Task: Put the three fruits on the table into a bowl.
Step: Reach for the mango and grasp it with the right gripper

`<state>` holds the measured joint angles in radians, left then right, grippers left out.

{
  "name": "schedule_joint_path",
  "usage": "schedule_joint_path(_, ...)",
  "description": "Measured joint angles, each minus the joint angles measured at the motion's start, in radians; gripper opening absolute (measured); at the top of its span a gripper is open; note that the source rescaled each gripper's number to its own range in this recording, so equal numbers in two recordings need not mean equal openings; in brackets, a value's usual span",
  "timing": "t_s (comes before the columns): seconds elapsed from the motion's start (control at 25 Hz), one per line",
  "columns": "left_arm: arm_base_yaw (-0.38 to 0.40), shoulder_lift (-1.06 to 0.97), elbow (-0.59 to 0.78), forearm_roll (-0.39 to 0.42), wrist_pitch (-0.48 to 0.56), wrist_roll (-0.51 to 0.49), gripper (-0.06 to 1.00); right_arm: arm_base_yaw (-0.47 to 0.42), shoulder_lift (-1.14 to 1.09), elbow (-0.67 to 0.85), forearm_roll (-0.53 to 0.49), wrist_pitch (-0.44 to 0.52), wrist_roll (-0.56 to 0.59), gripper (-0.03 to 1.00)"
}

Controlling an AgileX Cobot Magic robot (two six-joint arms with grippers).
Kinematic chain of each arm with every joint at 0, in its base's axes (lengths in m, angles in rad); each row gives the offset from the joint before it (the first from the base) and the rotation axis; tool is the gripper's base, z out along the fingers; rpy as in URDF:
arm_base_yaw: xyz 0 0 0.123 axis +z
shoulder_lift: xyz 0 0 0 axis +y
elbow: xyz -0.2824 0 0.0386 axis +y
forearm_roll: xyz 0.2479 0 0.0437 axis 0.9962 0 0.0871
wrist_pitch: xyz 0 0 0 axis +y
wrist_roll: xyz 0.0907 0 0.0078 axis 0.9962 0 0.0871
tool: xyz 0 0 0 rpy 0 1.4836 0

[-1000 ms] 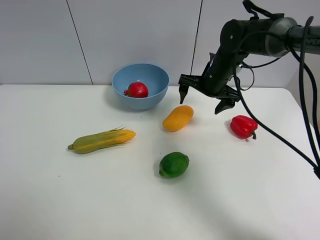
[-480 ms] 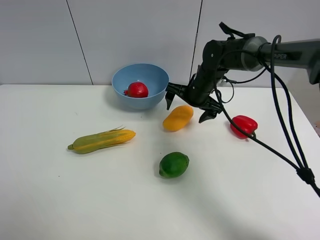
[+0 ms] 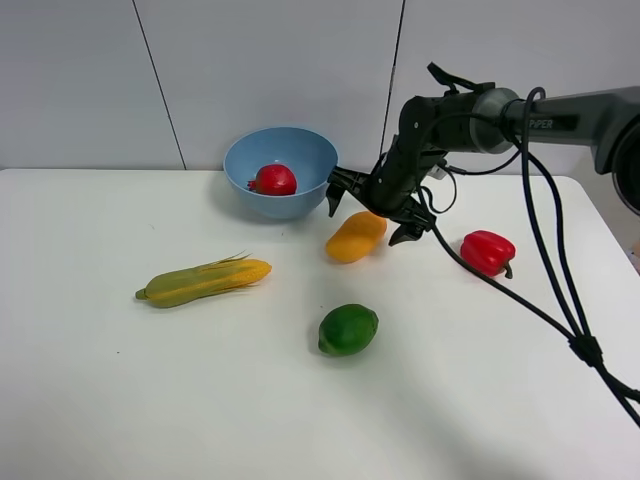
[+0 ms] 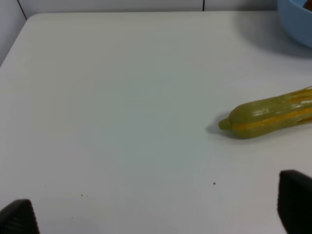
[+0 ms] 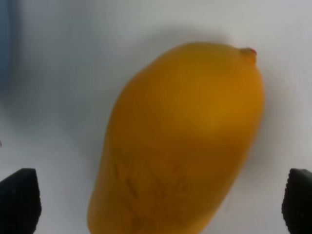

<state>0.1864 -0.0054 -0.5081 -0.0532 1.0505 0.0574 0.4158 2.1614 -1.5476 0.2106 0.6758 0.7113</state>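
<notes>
Okay, starting at the far side of the white table (image 3: 150,400). My left gripper (image 4: 157,212) shows only in its own wrist camera. Its jaws are spread wide over bare tabletop, holding nothing, and both dark fingertips (image 4: 19,217) are clear of everything.

The corn cob (image 4: 265,118) lies ahead of those jaws, nearer one fingertip than the other and well apart from both. The edge of the light-blue bowl (image 4: 297,24) sits farther out beyond the cob.

From the high camera, the bowl (image 3: 300,155) already holds the red pomegranate (image 3: 274,180). The bowl is just beside the near jaw of my right gripper (image 3: 368,221). The lime (image 3: 348,329) rests on the table, on the near side of the right jaws and apart from them.

The mango (image 3: 356,236) lies on the table directly between the right jaws. They are wide and straddle its upper end, one finger on each side. In the right wrist camera the mango (image 5: 180,141) fills the gap, and both fingers (image 5: 19,200) stand off its skin. I can't tell their height above the table.

The red bell pepper (image 3: 487,251) lies outside the far jaw, apart from it.
</notes>
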Motion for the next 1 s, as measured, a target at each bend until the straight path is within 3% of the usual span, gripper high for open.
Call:
schedule_joint_path(0.6,0.0,0.0,0.0,0.0,0.0,-0.001,0.99,0.0,0.048,-0.01,-0.002,-0.014,0.011,0.99)
schedule_joint_path(0.92,0.0,0.0,0.0,0.0,0.0,0.0,0.99,0.0,0.077,-0.01,-0.001,0.006,0.017,0.75)
schedule_joint_path(0.96,0.0,0.0,0.0,0.0,0.0,0.0,0.99,0.0,0.077,-0.01,-0.002,0.006,0.017,0.67)
schedule_joint_path(1.0,0.0,-0.001,0.0,0.0,0.0,0.0,0.99,0.0,0.077,-0.01,-0.002,0.004,0.017,0.52)
